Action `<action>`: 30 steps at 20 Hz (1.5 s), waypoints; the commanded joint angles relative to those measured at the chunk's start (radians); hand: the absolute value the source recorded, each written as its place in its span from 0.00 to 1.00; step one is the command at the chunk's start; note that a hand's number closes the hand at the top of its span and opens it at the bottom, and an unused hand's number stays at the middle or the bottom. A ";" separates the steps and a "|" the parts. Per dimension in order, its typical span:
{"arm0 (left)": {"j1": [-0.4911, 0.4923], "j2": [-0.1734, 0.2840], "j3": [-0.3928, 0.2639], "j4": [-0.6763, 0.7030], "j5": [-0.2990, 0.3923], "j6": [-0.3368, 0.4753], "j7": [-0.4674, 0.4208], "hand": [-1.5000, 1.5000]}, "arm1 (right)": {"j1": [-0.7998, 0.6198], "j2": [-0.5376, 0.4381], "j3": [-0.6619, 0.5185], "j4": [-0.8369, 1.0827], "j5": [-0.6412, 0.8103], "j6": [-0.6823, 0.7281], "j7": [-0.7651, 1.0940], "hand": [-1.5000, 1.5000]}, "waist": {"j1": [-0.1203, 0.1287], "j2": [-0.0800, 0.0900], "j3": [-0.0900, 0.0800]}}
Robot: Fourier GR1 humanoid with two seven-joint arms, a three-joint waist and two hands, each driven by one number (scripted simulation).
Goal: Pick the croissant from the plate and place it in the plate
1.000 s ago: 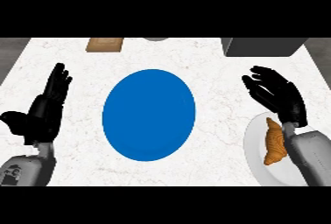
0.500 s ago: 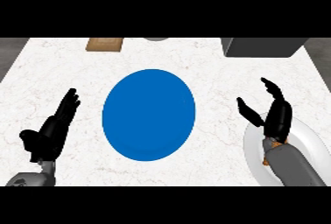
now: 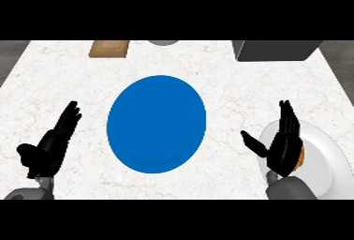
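Mostly white marble counter (image 3: 69,84), dark surround

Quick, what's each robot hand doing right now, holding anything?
Left robot hand: open, fingers straight, holding nothing.
Right robot hand: open, fingers straight, over the white plate beside the croissant, holding nothing.

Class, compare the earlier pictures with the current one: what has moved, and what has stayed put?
The right hand has come down over the white plate, now hiding most of the croissant, fingers open. The left hand shifted slightly. The blue plate stayed in place.
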 commanded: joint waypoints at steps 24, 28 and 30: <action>-0.020 -0.039 0.003 0.040 -0.034 -0.014 -0.021 0.50 | 0.159 0.031 -0.110 -0.532 0.476 1.115 0.935 0.00 | 0.011 0.005 0.003; -0.027 -0.051 0.013 0.042 -0.053 -0.006 -0.039 0.50 | 0.179 0.076 -0.115 -0.575 0.481 1.152 0.937 0.00 | 0.014 0.005 0.004; -0.052 -0.020 0.043 0.052 -0.027 -0.051 -0.017 0.50 | 0.138 0.073 -0.166 -0.502 0.450 1.151 0.885 0.00 | 0.016 0.006 0.004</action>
